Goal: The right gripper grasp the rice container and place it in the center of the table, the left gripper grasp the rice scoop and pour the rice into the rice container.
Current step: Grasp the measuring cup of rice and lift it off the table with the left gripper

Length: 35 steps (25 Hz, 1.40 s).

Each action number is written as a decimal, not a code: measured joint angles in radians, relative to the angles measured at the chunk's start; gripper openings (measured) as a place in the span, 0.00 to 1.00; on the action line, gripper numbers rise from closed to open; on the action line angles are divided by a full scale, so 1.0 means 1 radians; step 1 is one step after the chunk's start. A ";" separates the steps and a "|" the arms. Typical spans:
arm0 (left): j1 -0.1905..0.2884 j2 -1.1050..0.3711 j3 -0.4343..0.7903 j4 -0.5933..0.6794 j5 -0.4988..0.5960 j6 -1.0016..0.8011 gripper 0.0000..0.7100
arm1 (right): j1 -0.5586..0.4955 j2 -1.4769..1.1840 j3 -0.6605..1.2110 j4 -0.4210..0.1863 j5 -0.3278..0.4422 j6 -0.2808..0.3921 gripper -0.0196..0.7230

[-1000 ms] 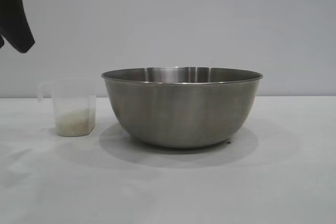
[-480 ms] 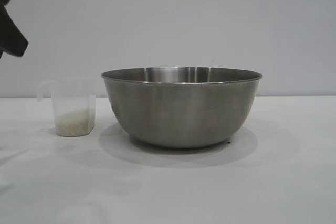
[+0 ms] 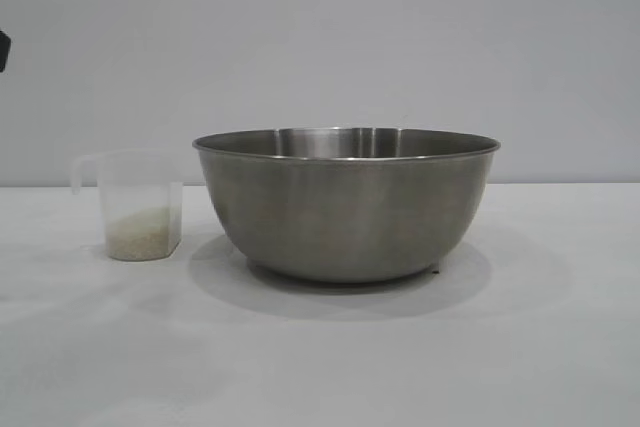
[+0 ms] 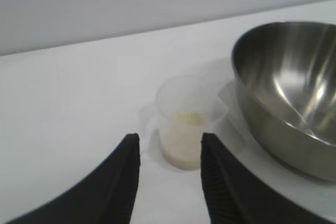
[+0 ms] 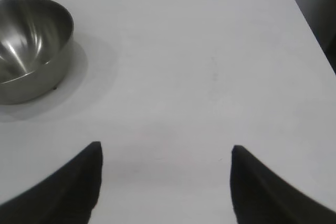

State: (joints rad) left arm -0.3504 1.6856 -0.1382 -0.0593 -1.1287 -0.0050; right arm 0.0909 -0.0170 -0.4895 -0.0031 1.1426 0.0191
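One rice container (image 3: 346,205), one rice scoop (image 3: 135,205) — both grippers empty, fingers apart.

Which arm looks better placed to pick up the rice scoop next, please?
Left. The left gripper is open and aimed at the rice scoop just ahead; the right gripper faces bare table.

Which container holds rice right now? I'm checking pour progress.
The rice scoop, the small clear cup left of the steel rice container, holds the rice; the bowl's visible interior looks empty.
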 joint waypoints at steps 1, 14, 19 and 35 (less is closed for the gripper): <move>0.000 0.035 -0.012 0.000 -0.002 0.000 0.38 | 0.000 0.000 0.000 0.000 0.000 0.000 0.62; 0.000 0.197 -0.134 -0.101 -0.009 0.002 0.38 | 0.000 0.000 0.000 0.000 0.000 0.000 0.62; 0.000 0.262 -0.194 -0.087 -0.009 0.016 0.38 | 0.000 0.000 0.000 0.000 0.000 0.000 0.62; 0.000 0.336 -0.303 -0.102 -0.009 0.032 0.38 | 0.000 0.000 0.000 0.000 0.000 0.000 0.62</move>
State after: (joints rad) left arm -0.3504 2.0219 -0.4416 -0.1611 -1.1380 0.0272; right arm 0.0909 -0.0170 -0.4895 -0.0031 1.1426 0.0191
